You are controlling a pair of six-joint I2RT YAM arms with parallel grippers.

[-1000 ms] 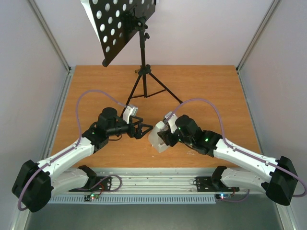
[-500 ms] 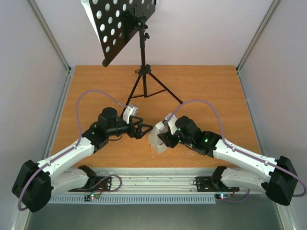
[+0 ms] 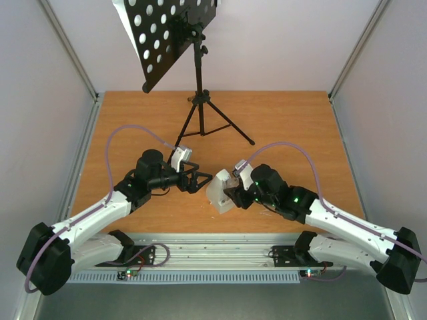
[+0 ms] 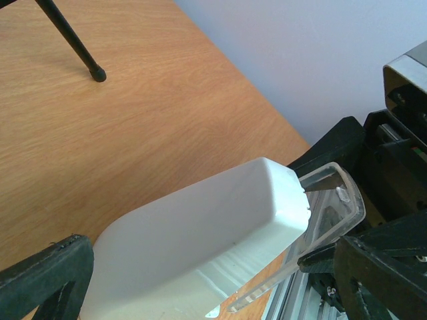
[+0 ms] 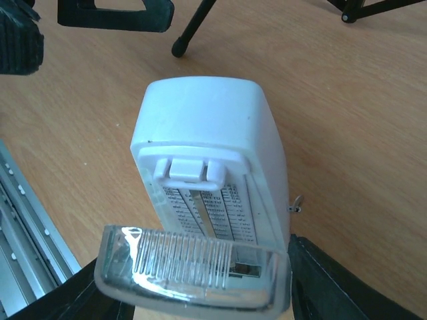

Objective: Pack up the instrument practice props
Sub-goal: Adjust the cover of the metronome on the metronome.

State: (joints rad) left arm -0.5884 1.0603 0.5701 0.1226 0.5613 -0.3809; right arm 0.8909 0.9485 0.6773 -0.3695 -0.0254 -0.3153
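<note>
Right gripper drew back; metronome cover held between its jaws

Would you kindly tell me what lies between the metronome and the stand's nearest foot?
Only bare table; the right wrist view shows nothing between the metronome and the stand's foot.

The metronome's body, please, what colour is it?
The metronome is white; the right wrist view shows it best.

No legible text; metronome scale print too small.
</note>
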